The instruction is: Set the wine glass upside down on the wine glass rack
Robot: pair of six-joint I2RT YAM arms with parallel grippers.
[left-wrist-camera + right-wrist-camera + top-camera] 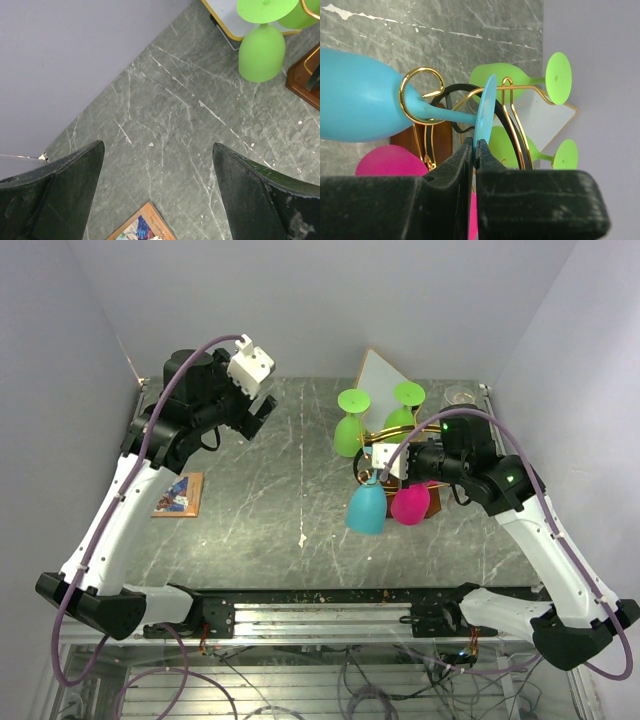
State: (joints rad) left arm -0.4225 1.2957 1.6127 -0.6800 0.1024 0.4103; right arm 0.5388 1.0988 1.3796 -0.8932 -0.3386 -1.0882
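Observation:
A blue wine glass hangs bowl-down at the front of the gold wire wine glass rack. In the right wrist view its stem lies through a curled gold loop of the rack, with the blue bowl to the left. My right gripper is shut on the rim of the glass's flat foot. From above, this gripper sits right at the rack. My left gripper is raised at the far left, away from the rack, open and holding nothing.
Two green glasses and a pink glass hang on the same rack. A white gold-edged diamond panel stands behind it. A small picture card lies at the left, and a clear dish sits at the back right corner.

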